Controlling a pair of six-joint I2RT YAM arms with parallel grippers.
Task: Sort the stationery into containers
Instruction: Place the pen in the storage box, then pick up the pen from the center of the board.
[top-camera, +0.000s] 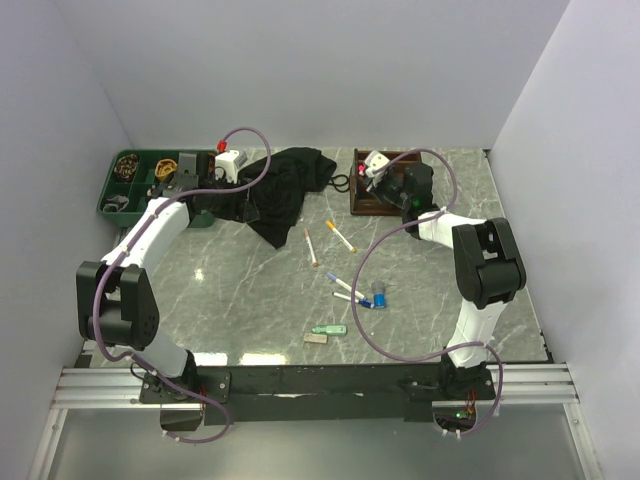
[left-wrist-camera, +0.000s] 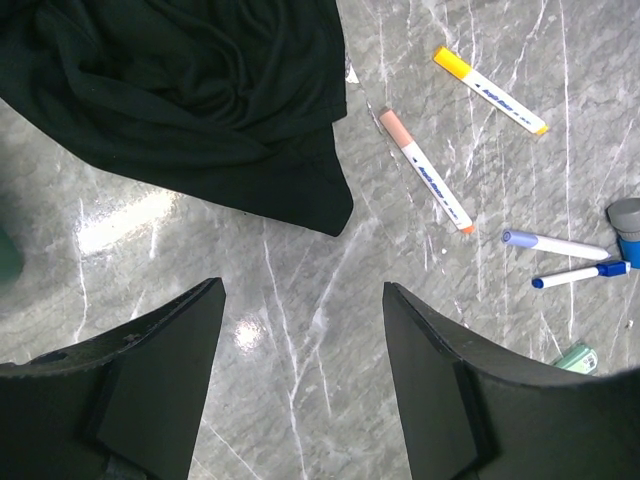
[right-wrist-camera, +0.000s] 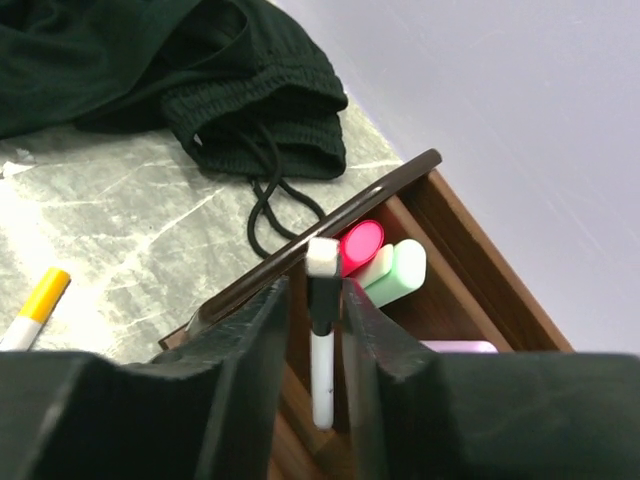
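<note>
Dark fingers (right-wrist-camera: 250, 360) of the right gripper (right-wrist-camera: 317, 300) fill the bottom of its wrist view, with a slim white pen (right-wrist-camera: 322, 370) with a black band standing between them. The pen's long axis runs along the fingers and its squared white end pokes just past the tips. The jaws stand narrow, close on both sides of the pen, with a thin dark gap on one side; whether they pinch it or have let it go cannot be told. Directly ahead of the tips and below them is the open wooden organiser (right-wrist-camera: 470, 270), where a pink highlighter (right-wrist-camera: 360, 240) and a green highlighter (right-wrist-camera: 405, 268) already lie side by side, so the pen looks placed to drop in beside them. The left gripper (left-wrist-camera: 302, 300) hangs over the marble table (left-wrist-camera: 320, 250) with its jaws wide apart and nothing between them. An orange-tipped marker (left-wrist-camera: 425, 175) and a yellow-capped marker (left-wrist-camera: 490, 92) lie ahead of it and to its right, both slanting away leftward; a black cloth (left-wrist-camera: 180, 90) lies ahead to its left.
</note>
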